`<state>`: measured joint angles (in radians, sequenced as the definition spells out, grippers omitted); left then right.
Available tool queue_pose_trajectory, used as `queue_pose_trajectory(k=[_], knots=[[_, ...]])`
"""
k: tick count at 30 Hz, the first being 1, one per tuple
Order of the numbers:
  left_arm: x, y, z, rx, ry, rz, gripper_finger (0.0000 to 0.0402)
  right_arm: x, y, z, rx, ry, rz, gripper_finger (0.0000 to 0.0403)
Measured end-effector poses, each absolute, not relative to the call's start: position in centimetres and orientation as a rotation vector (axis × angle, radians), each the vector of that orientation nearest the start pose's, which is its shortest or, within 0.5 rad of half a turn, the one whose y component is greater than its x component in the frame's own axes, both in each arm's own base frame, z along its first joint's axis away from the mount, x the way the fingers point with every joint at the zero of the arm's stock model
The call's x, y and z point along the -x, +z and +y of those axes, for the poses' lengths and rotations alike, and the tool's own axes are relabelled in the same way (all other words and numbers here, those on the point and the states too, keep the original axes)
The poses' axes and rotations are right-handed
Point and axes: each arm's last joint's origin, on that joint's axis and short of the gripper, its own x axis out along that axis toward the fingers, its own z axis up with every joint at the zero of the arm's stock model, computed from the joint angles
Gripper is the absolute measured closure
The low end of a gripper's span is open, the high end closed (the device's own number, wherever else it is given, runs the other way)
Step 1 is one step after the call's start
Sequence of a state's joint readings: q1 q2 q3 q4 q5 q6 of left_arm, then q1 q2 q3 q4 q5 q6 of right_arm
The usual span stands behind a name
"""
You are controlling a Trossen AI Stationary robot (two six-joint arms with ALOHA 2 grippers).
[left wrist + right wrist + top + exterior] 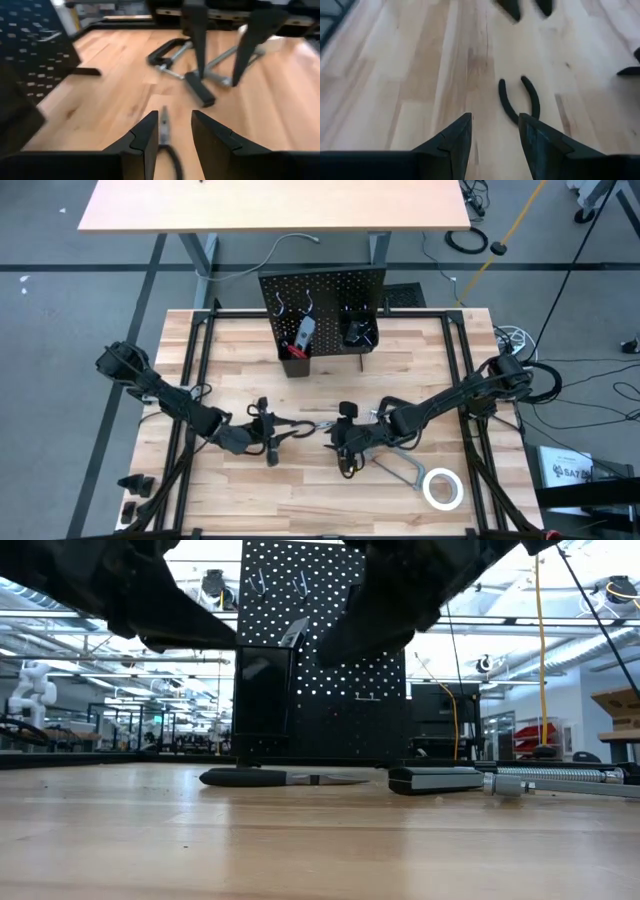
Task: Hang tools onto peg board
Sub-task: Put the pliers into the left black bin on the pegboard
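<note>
Our left pincer (172, 137), fingers apart, is well above the pliers (165, 131) lying on the worktop (110, 95); we should lower squarely and close at the pivot. Right pincer (495, 142), also apart, moves opposite. Beyond, the peg board (322, 292) stands.

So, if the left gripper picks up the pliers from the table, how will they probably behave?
The pliers lie flat on the table below the open fingers of the left gripper. They look like metal, so probably stiff and rather heavy for their size. Their two curved dark handles are spread apart, so the joint may swing when lifted. Lying flat, they should not roll.
</note>
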<state>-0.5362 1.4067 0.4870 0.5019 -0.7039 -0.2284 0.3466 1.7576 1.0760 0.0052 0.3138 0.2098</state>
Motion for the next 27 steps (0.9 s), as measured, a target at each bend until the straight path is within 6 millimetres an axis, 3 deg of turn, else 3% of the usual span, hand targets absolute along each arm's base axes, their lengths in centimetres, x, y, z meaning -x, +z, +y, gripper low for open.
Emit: queue_pose_trajectory(k=[13,20,27], knots=[[-22.9,16.6,-11.0,-0.002,0.257,0.335,0.0281,-38.1,14.6,10.6,0.131,-0.038,0.664,0.0248],[-22.7,15.8,-11.2,-0.018,0.171,0.424,0.0281,-39.2,15.8,9.6,0.103,-0.064,0.765,0.0239],[-23.2,13.9,-11.6,-0.068,0.141,0.474,0.0271,-40.0,17.2,9.6,0.104,-0.067,0.747,0.0185]])
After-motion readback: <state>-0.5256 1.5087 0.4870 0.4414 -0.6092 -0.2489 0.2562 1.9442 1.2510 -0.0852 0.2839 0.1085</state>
